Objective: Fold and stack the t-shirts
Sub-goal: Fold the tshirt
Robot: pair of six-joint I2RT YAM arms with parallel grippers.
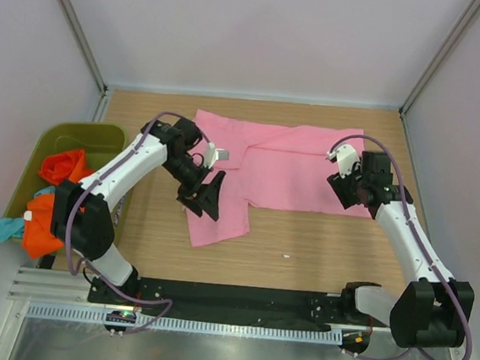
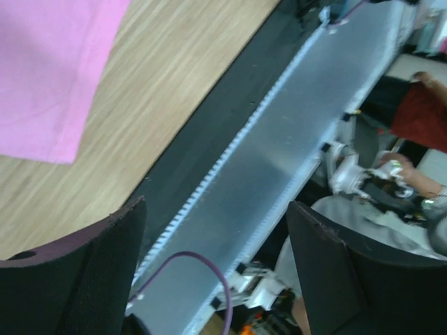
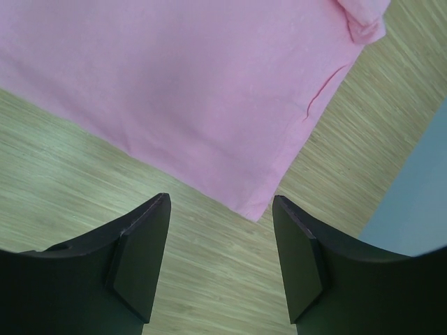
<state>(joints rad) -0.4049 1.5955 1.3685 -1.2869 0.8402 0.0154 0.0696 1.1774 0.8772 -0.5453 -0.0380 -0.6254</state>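
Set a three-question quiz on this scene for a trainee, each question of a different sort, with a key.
1. True or false: the pink shirt lies inside the bin.
2. Which are at the bin? A) orange shirts and a teal shirt B) white and black shirts C) only towels
3. Fill in: the left gripper and the right gripper are both ____.
Key: 1 false, it lies on the table; 2 A; 3 open.
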